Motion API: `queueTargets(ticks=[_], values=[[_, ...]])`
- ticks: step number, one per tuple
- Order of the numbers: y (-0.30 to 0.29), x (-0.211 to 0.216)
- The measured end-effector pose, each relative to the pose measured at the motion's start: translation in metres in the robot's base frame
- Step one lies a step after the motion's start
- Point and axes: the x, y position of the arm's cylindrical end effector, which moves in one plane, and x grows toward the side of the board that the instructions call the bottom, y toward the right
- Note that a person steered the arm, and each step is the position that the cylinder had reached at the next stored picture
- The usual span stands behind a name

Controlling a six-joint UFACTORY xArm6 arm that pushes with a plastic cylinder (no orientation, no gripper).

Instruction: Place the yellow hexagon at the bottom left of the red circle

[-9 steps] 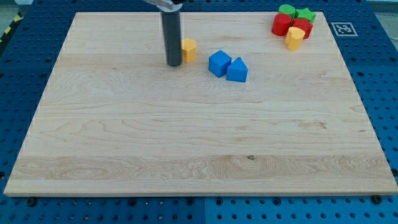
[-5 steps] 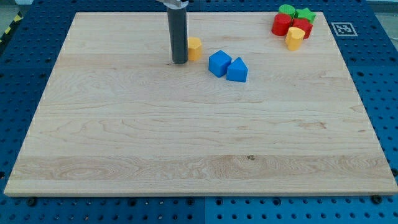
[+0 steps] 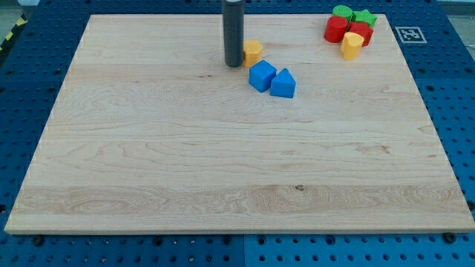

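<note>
The yellow hexagon (image 3: 254,52) lies near the view's top, just right of my tip (image 3: 233,64), which touches its left side. The red circle (image 3: 335,29) sits in a cluster at the view's top right, far to the right of the hexagon. The dark rod rises straight up out of the view's top.
A blue cube (image 3: 261,76) and a blue house-shaped block (image 3: 283,83) lie just below and right of the hexagon. At the top right, a green circle (image 3: 342,12), a green star (image 3: 364,17), a second red block (image 3: 361,33) and a yellow block (image 3: 352,44) crowd the red circle.
My tip has slid right and slightly up, pushing the yellow hexagon to the right; the hexagon now lies just above the blue cube. The other blocks have not moved.
</note>
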Motion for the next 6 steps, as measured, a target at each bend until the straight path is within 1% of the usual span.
queueTargets(ticks=[1,3,5,6], values=[[0.021,0.0],[0.016,-0.005],[0.062,-0.007],[0.066,-0.009]])
